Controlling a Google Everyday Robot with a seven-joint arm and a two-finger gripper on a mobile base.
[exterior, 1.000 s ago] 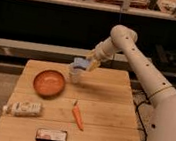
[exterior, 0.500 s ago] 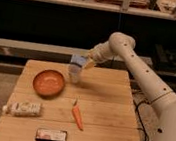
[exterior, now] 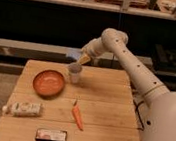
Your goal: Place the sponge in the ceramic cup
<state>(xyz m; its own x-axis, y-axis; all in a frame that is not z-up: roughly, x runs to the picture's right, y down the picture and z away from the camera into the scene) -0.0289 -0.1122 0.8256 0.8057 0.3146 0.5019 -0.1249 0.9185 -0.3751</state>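
The ceramic cup (exterior: 74, 74) stands upright on the wooden table (exterior: 104, 113), just right of the orange-red bowl. My gripper (exterior: 82, 59) hangs directly above the cup's rim and slightly to its right, at the end of the white arm reaching in from the right. The blue sponge is visible at the gripper's tip, and I cannot see into the cup.
A wide orange-red bowl (exterior: 48, 82) sits at the table's left. An orange carrot-shaped thing (exterior: 77, 116) lies in the middle front. A pale packet (exterior: 22, 109) lies at the left front and a dark flat box (exterior: 52, 136) at the front edge. Dark shelving runs behind.
The gripper stays over the cup and has shifted sideways. The blue sponge that showed at its tip before still shows. The cup has not moved.
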